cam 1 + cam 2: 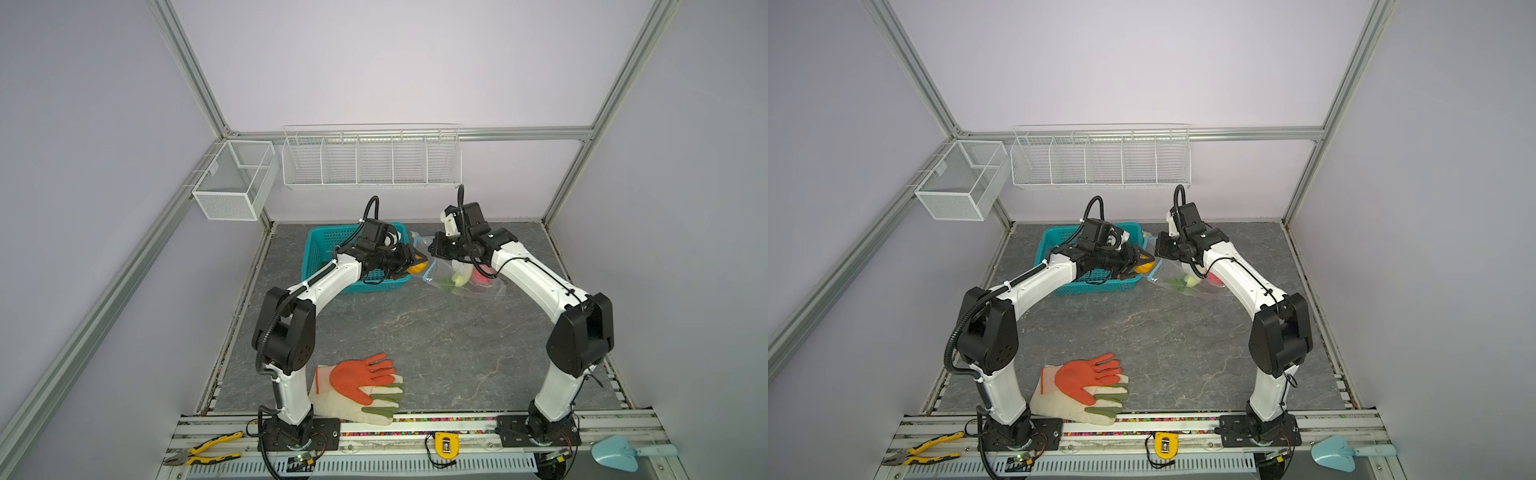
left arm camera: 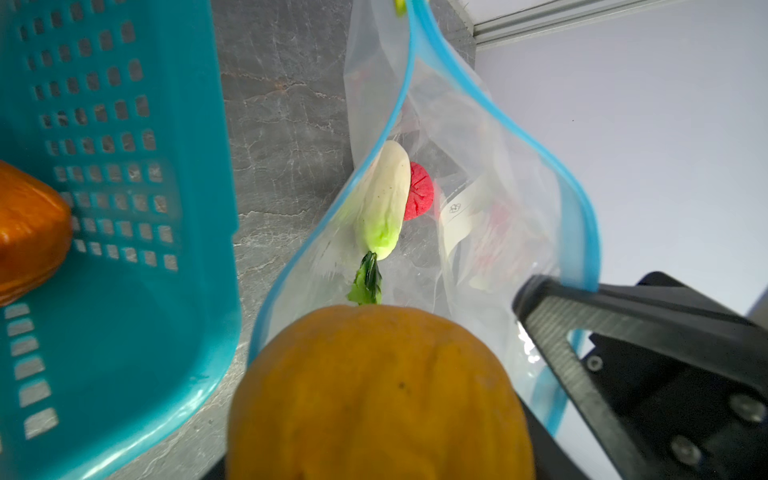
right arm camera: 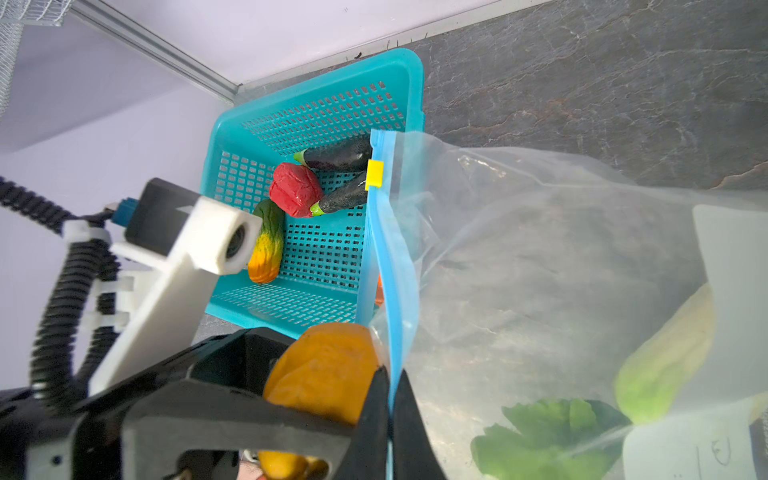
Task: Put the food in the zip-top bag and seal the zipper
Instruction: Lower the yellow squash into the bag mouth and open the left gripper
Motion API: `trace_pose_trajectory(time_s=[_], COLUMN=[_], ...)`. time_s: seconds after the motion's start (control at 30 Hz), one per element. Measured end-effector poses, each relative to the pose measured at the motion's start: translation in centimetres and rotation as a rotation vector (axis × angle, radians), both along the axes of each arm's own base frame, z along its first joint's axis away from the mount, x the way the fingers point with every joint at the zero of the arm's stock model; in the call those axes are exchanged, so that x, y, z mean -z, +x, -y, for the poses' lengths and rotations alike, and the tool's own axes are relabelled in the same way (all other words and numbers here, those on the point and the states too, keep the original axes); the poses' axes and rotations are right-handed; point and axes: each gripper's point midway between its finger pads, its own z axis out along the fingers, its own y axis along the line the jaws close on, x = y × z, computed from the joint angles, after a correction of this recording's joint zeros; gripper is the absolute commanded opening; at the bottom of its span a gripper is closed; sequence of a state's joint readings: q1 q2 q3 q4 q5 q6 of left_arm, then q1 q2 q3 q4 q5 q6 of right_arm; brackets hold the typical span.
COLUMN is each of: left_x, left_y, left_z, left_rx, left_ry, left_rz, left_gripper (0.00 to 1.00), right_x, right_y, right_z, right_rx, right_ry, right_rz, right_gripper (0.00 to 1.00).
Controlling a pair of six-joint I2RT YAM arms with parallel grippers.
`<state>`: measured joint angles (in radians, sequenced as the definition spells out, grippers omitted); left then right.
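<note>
Holding claw, both top views: the left claw (image 1: pixel 417 266) is clamped around a round orange toy fruit (image 1: pixel 417 269). It is raised beside the right side of the teal perforated plastic basket (image 1: pixel 320 245), at the mouth of the large clear crinkly zip-top bag (image 1: pixel 469 293).
Pinching claw, both top views: the right claw (image 1: pixel 432 252) is pressed together on the thin light blue zipper strip (image 1: pixel 428 275), lifting that edge off the grey stone-pattern table (image 1: pixel 415 340).
Bag contents, both top views: a white-green toy vegetable (image 1: pixel 459 278) and a red toy piece (image 1: pixel 482 276) lie inside, partly hidden by the right arm.
Table front, both top views: orange-and-white work gloves (image 1: pixel 357 386) lie well apart from the zip-top bag.
Left wrist, fruit: the orange toy fruit (image 2: pixel 378 395) fills the foreground, just at the gaping mouth.
Left wrist, mouth: the zipper strip (image 2: pixel 582 216) loops wide open, and the right claw's finger (image 2: pixel 544 328) nips one side of it.
Left wrist, inside: the white-green toy vegetable (image 2: pixel 384 203) touches the red toy piece (image 2: pixel 419 191).
Right wrist, claw: the right claw (image 3: pixel 390 390) has its fingers flat together with the zipper strip (image 3: pixel 390 257) between them. A small yellow slider tab (image 3: pixel 375 174) sits at the strip's far end.
Right wrist, basket: two dark toy aubergines (image 3: pixel 336 156), a red toy pepper (image 3: pixel 296 190) and a green-to-orange toy gourd (image 3: pixel 266 245) lie in the basket (image 3: pixel 316 83).
Right wrist, bag: a green toy leaf (image 3: pixel 548 432) shows through the plastic.
</note>
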<state>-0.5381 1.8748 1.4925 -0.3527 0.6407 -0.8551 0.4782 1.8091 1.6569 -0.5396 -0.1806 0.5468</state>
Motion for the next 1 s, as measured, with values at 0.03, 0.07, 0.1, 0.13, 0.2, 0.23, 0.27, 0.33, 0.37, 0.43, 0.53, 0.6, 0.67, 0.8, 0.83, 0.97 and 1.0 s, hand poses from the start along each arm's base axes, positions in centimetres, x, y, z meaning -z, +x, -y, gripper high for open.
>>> trace_pose_trajectory(time_s=[0.03,0.07,0.1,0.13,0.2,0.23,0.27,0.33,0.37,0.43,0.53,0.6,0.67,0.8,0.83,0.97,1.0], left_x=[0.13,0.17,0.17,0.17,0.10,0.07,0.03,0.02,0.02,-0.02,-0.02,0.01,0.03,-0.03,-0.02,0.00,0.00], left_y=[-0.10,-0.15,-0.20,-0.24,-0.24,-0.22,-0.18,-0.14,-0.15,-0.14,-0.11,-0.08,-0.06,0.04,0.03,0.09,0.09], left_z=[0.05,0.08,0.12,0.18,0.20,0.19,0.19,0.17,0.16,0.15,0.10,0.06,0.01,-0.05,-0.07,-0.12,-0.13], left_rx=[0.003,0.003,0.006,0.008,0.010,0.011,0.011,0.012,0.012,0.015,0.016,0.017,0.015,0.012,0.011,0.009,0.009], left_ry=[0.006,0.010,0.013,0.017,0.019,0.020,0.021,0.025,0.026,0.028,0.034,0.037,0.042,0.047,0.049,0.053,0.053], left_rz=[-0.004,-0.006,-0.006,-0.004,-0.001,0.002,0.006,0.009,0.009,0.014,0.020,0.023,0.023,0.029,0.028,0.031,0.031], left_gripper=[0.55,0.55,0.56,0.57,0.60,0.62,0.64,0.70,0.72,0.76,0.80,0.82,0.84,0.85,0.85,0.83,0.82], right_x=[-0.04,-0.06,-0.08,-0.08,-0.12,-0.13,-0.12,-0.13,-0.13,-0.13,-0.13,-0.13,-0.13,-0.13,-0.13,-0.12,-0.13], right_y=[0.02,0.05,0.06,0.06,0.11,0.11,0.11,0.11,0.11,0.11,0.11,0.11,0.11,0.11,0.11,0.11,0.11], right_z=[-0.01,0.00,-0.01,0.00,-0.01,-0.02,-0.01,-0.02,-0.02,-0.02,-0.02,-0.02,-0.02,-0.02,-0.02,-0.01,-0.02], right_rx=[0.000,0.001,0.001,0.001,0.001,0.001,0.001,0.001,0.001,0.001,0.001,0.001,0.001,0.001,0.001,0.001,0.001], right_ry=[0.001,0.002,0.002,0.002,0.003,0.003,0.003,0.003,0.003,0.003,0.004,0.003,0.003,0.003,0.003,0.003,0.003], right_rz=[0.002,0.003,0.003,0.003,0.006,0.006,0.006,0.006,0.006,0.006,0.006,0.006,0.006,0.006,0.006,0.006,0.006], right_gripper=[0.07,0.06,0.07,0.06,0.06,0.07,0.07,0.07,0.07,0.06,0.06,0.06,0.07,0.06,0.06,0.07,0.07])
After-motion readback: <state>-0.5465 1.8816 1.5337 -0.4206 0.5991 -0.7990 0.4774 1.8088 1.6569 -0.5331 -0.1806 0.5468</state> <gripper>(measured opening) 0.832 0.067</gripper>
